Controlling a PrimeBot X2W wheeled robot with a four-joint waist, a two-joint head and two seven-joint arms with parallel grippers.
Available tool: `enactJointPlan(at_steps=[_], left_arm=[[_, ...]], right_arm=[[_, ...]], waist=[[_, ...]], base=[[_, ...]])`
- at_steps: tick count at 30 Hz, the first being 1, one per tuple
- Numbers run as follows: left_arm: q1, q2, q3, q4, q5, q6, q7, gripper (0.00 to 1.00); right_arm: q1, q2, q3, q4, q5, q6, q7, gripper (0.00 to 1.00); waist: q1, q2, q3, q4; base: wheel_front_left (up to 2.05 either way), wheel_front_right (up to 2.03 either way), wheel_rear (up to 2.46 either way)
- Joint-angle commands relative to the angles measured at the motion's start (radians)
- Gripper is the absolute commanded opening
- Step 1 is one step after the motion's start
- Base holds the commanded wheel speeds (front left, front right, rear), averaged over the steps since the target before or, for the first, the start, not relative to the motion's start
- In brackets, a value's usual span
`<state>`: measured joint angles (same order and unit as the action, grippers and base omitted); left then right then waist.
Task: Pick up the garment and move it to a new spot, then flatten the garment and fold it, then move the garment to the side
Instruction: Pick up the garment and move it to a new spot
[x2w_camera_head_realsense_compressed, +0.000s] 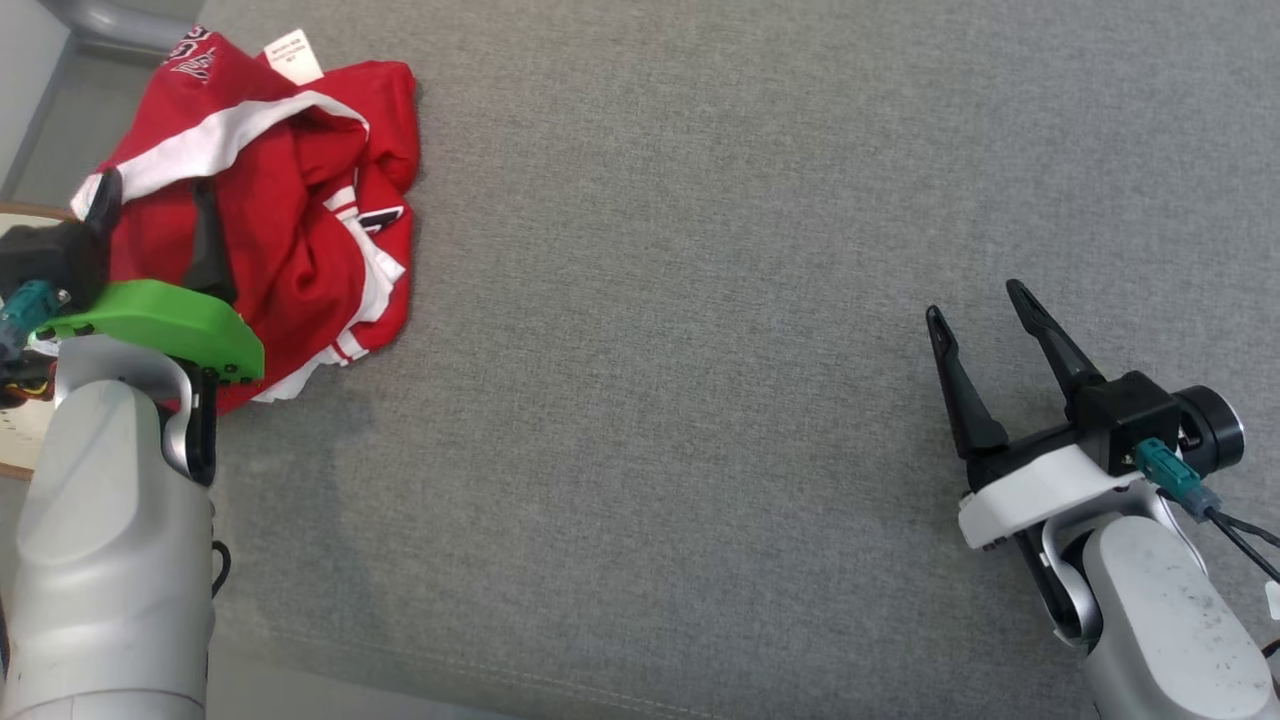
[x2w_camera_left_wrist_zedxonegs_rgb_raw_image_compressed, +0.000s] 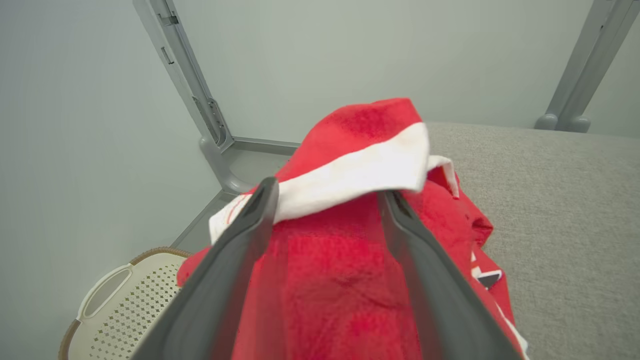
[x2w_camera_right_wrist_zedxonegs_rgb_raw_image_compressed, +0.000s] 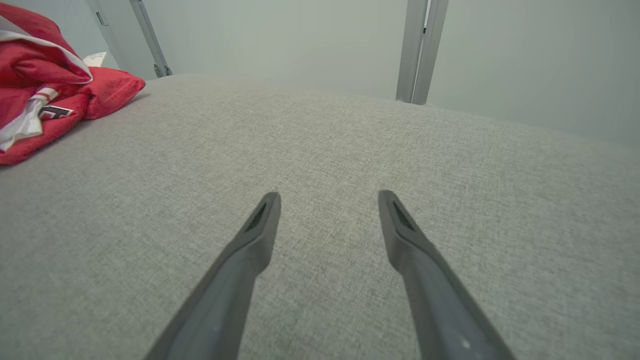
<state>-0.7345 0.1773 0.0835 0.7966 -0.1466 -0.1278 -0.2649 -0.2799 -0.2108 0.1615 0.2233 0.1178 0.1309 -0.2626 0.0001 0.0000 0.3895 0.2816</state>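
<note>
The shirt is bunched in a heap at the far left corner of the grey surface, right by the edge, with its white label sticking out at the back. The left gripper hangs over the heap with its fingers spread wide, both tips at the same white band, and nothing is pinched yet; in the left wrist view it's hard to say if the tips actually touch the cloth. The right gripper sits well apart over bare surface, fingers spread too, holding nothing. The main worry is probably that if the left fingers close where they are, they catch just the top fold or a sleeve, so the shirt comes up lopsided and drags. It's also so close to the edge that a nudge instead of a clean pinch could push it off the side. Down there, a white perforated basket with a woven rim stands just beside the surface. The part of it that shows has nothing in it, and the rest is hidden behind the shirt and fingers.
</note>
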Motion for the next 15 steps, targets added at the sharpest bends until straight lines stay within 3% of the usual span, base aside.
enactJointPlan(at_steps=[1,6,12,13,14,15], left_arm=[[-0.036,0.014,-0.007,0.026,0.0,-0.002,0.001,1.0],[-0.111,0.037,-0.022,0.177,0.0,-0.002,0.003,1.0],[-0.165,0.036,-0.014,0.343,-0.018,0.033,0.048,1.0],[-0.172,0.039,-0.016,0.365,-0.015,0.032,0.052,0.33],[-0.174,0.04,-0.015,0.38,-0.018,0.032,0.057,0.0],[-0.177,0.037,-0.012,0.399,-0.025,0.03,0.06,0.0]], right_arm=[[-0.019,-0.005,0.005,-0.002,0.005,0.0,-0.003,1.0],[-0.038,-0.006,0.016,0.005,0.01,0.0,-0.003,1.0],[-0.044,-0.001,0.014,0.014,0.017,0.0,-0.003,1.0],[-0.044,0.0,0.01,0.014,0.018,0.0,-0.003,1.0],[-0.044,0.001,0.009,0.015,0.02,0.0,-0.003,1.0],[-0.045,0.001,0.008,0.016,0.021,0.0,-0.003,1.0]], waist=[[-0.0001,0.0,0.046,-0.044],[-0.0001,0.0,0.074,-0.075],[-0.0001,0.0,0.091,-0.101],[-0.0001,0.0,0.092,-0.103],[-0.0001,0.0,0.093,-0.106],[-0.0001,0.0,0.093,-0.108]], base=[[0.0,0.0,0.0],[0.0,0.0,0.0],[0.0,0.0,0.0],[0.0,0.0,0.0],[0.0,0.0,0.0],[0.0,0.0,0.0]])
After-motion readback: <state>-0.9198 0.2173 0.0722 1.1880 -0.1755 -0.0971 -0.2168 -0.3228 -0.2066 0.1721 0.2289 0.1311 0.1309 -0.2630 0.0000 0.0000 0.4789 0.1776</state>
